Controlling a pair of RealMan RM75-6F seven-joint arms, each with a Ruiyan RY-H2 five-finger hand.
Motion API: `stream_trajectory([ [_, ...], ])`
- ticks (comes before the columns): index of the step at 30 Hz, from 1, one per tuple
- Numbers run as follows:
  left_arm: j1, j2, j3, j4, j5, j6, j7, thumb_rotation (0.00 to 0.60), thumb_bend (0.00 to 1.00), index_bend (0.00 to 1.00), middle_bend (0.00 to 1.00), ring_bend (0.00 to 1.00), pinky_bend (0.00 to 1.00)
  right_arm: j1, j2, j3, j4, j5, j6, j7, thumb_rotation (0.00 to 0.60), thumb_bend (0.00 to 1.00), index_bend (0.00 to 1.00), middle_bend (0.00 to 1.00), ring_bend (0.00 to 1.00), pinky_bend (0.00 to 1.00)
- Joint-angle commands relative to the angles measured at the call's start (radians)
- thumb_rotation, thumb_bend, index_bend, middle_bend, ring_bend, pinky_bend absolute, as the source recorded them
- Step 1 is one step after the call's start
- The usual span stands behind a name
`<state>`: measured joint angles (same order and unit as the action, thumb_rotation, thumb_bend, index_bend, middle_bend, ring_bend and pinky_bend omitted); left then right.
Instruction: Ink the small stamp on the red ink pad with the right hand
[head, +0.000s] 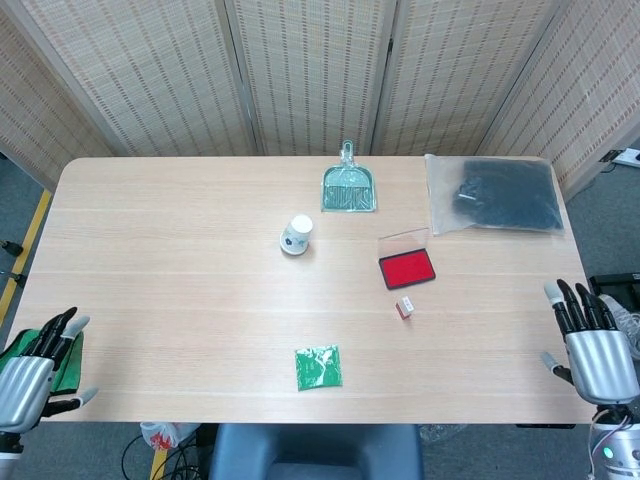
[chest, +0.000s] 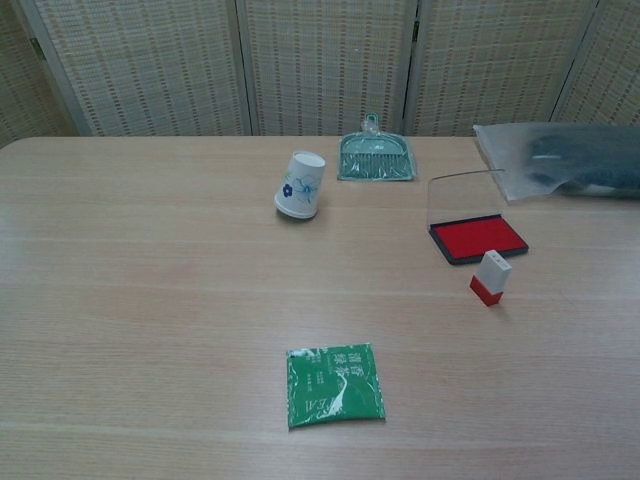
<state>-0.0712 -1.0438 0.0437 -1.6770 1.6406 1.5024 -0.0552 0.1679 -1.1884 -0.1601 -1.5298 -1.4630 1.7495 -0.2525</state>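
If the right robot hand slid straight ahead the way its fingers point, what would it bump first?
Probably nothing. The right robot hand sits off the table's right edge, fingers pointing toward the screens. The black bag lies left of that line, though depth is hard to judge.

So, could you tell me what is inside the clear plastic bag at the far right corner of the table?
The clear plastic bag holds something dark and bunched. What it is, or whether anything lies beneath it, cannot be told.

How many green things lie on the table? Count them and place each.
2. The green packet lies near the front edge; the green dustpan lies at the back, left of the plastic bag. None seems hidden.
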Motion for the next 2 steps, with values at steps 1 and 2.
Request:
stream_trajectory([
  [1,0.003,-0.001,0.003,-0.003,0.005,0.006,0.006,0.6,0.18,0.02,0.0,0.0,0.26,-0.028,0.004,0.008,0.001,-0.038,0.003,0.019,0.6,0.11,0.0,0.03,0.08,0.14],
  [2,0.005,-0.002,0.004,-0.004,0.005,0.007,0.011,0.6,0.18,0.03,0.0,0.0,0.26,-0.027,0.005,0.012,0.001,-0.039,-0.013,0.022,0.6,0.11,0.0,0.03,0.08,0.14],
])
